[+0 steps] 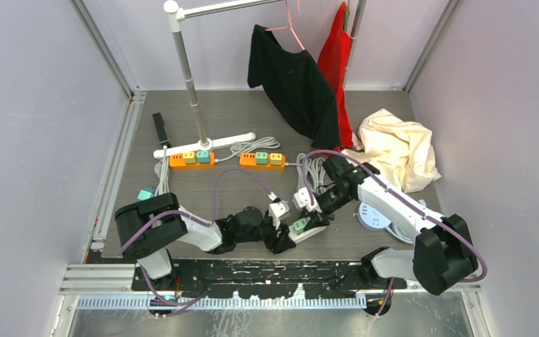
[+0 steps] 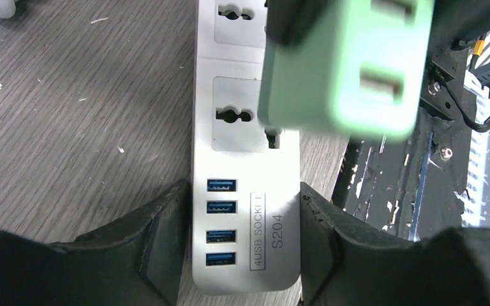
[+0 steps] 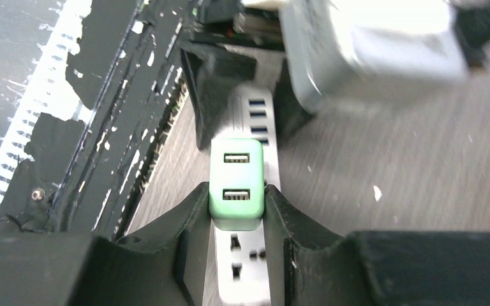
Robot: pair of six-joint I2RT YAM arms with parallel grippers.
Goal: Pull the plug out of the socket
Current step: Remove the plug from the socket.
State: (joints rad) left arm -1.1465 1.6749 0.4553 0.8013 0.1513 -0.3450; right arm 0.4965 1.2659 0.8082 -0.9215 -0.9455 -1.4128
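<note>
The white power strip [image 2: 245,210] lay at the near edge of the table [image 1: 253,203], between the two arms and just beside the black mounting plate [image 2: 415,185] at their bases. The left gripper [image 2: 242,197] was clamped on the end of the strip that carries four blue USB ports, one finger against each long side. The green plug [image 3: 236,185] sat over a socket further along the strip. The right gripper [image 3: 236,199] was closed on it, its fingers [image 3: 198,213] pressing the plug's two flanks. In the left wrist view the plug loomed large and blurred above that socket. Its pins were out of the socket. The two wrists were crowded closely together over the strip. Behind them a coil of grey cable [image 1: 314,168] lay on the table, and a round white socket hub [image 1: 374,216] sat just beside the right arm. Further back stood two orange power strips [image 1: 191,159] with small plugs in them, beside the white foot of a clothes rack [image 1: 189,77]. A black shirt [image 1: 295,84] and a red garment [image 1: 333,56] hung from the rack. A cream cloth [image 1: 400,147] was heaped at the right.
</note>
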